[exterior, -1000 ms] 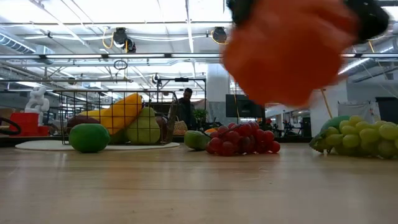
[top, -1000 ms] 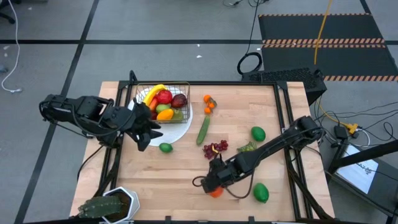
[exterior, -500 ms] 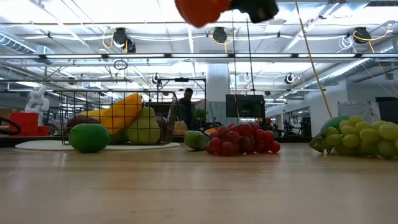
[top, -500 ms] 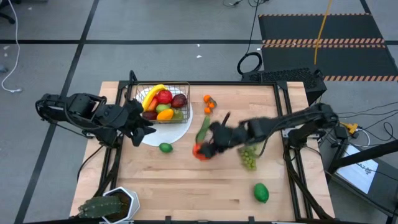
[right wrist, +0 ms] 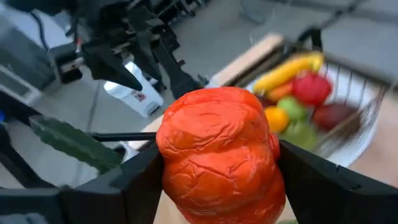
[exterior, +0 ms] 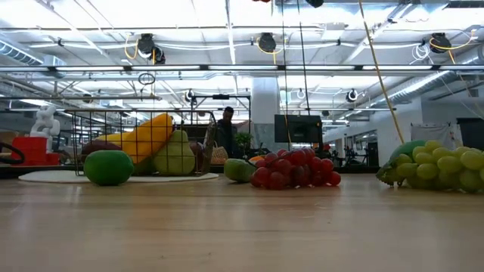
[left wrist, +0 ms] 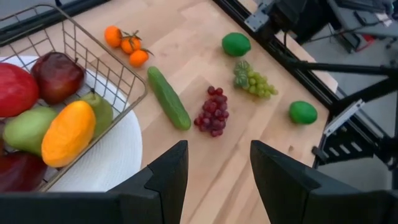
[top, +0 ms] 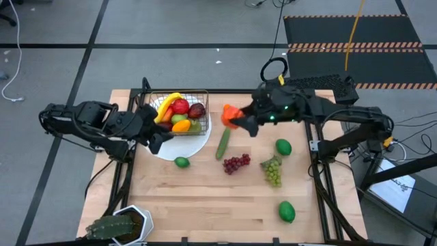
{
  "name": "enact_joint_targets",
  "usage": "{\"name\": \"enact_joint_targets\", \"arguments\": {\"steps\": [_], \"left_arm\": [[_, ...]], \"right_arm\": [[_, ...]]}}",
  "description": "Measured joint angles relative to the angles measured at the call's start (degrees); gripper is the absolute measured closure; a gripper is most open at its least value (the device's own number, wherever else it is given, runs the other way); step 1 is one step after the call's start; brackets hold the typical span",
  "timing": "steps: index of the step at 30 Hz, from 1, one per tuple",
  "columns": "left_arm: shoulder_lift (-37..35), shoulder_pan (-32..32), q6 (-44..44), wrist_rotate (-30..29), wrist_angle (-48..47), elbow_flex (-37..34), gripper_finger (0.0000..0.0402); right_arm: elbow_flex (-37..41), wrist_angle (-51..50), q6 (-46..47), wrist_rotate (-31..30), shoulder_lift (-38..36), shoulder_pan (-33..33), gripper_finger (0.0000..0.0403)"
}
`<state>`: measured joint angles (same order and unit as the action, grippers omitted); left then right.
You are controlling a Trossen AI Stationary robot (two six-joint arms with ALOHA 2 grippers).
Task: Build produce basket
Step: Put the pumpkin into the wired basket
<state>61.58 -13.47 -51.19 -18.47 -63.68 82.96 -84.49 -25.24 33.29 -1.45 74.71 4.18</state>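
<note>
The wire basket [top: 181, 113] stands on a round white plate [top: 193, 143] at the far left. In it lie a banana, red apples, a pear and a mango. Just right of the basket and high above the table, my right gripper [top: 237, 120] is shut on an orange pepper [right wrist: 217, 152]. My left gripper [left wrist: 214, 180] hovers open and empty over the plate's left side. A cucumber [top: 223, 142], purple grapes [top: 236, 162], green grapes [top: 272, 171] and three limes [top: 181, 162], [top: 283, 146], [top: 286, 211] lie on the table. My right gripper pinches the pepper between its two fingers [right wrist: 127, 183], one on each of its opposite sides [right wrist: 166, 163]. The fingers come nearly level from the table's right. The pepper sticks out ahead of the fingers, lifted clear of the table.
Small oranges [left wrist: 127, 42] lie just right of the basket, below the pepper. A spiky potted plant [top: 117, 225] stands at the near left corner. Bare wood [top: 205, 205] lies along the near edge.
My right gripper has carried the pepper up from the table's near middle, toward the far edge and the basket, rolling its wrist on the way. The pepper is now high above the table beside the basket. The gripper has stayed shut on it.
</note>
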Motion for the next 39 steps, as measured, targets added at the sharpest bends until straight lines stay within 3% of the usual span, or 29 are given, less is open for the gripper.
{"name": "enact_joint_targets", "arguments": {"steps": [11, 18, 30, 39], "left_arm": [[0.00, 0.00, -0.97, -1.15, 0.04, 0.00, 0.0229], [0.00, 0.00, -3.39, -1.14, 0.41, 0.00, 0.0229], [0.00, 0.00, -2.98, -1.15, 0.50, 0.00, 0.0229], [0.00, 0.00, -1.01, -1.22, 0.48, 0.00, 0.0229]], "right_arm": [[0.00, 1.03, -33.41, -0.25, -1.00, 1.01, 0.0129], [0.00, 0.76, -44.51, -0.26, 0.29, 1.01, 0.0129], [-0.02, 1.06, -45.11, -0.26, 0.63, 0.98, 0.0129], [-0.02, 1.10, -27.30, -0.24, 0.66, 0.62, 0.0129]]}}
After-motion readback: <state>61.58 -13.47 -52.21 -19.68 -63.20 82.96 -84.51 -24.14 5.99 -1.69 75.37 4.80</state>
